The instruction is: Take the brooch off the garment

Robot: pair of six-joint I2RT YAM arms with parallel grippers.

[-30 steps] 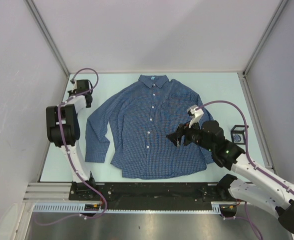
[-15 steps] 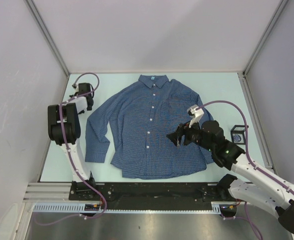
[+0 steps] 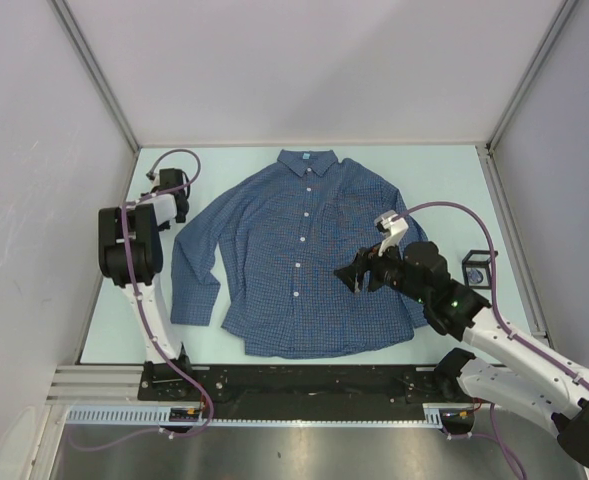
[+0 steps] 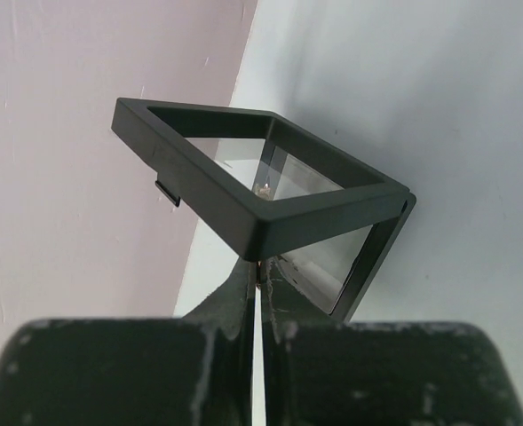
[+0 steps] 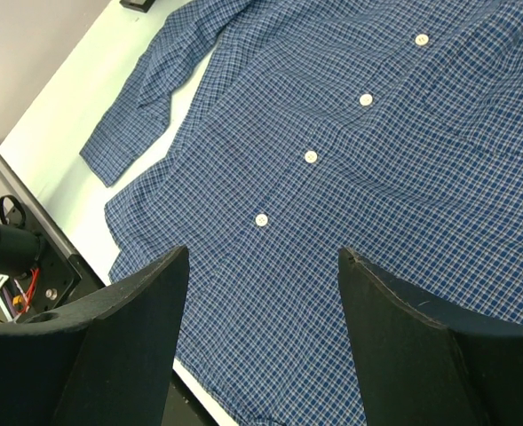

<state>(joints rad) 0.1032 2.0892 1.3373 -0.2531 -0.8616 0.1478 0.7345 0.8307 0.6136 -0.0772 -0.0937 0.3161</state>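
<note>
left gripper [image 4: 259, 275] fingers pressed together on a tiny gold speck, likely the brooch [image 4: 260, 264], so it's off the garment [image 5: 403, 160]. tips sit at the corner of an open black-framed clear case [image 4: 314, 222]. next move: drop it inside, which needs fine aim. gold glint behind the pane, can't tell if it's contents. right gripper [image 5: 261, 257] spread wide, empty, above the garment.

Top view: high, behind the arm bases, looking straight down on the whole desk [image 3: 444, 190] and shirt [image 3: 304, 255]. Right wrist: low over the shirt front, facing the far sleeve past its own hand [image 5: 261, 256]. Left wrist: very close on a black frame [image 4: 274, 224] by the wall. Top and right wrist share the shirt.
</note>
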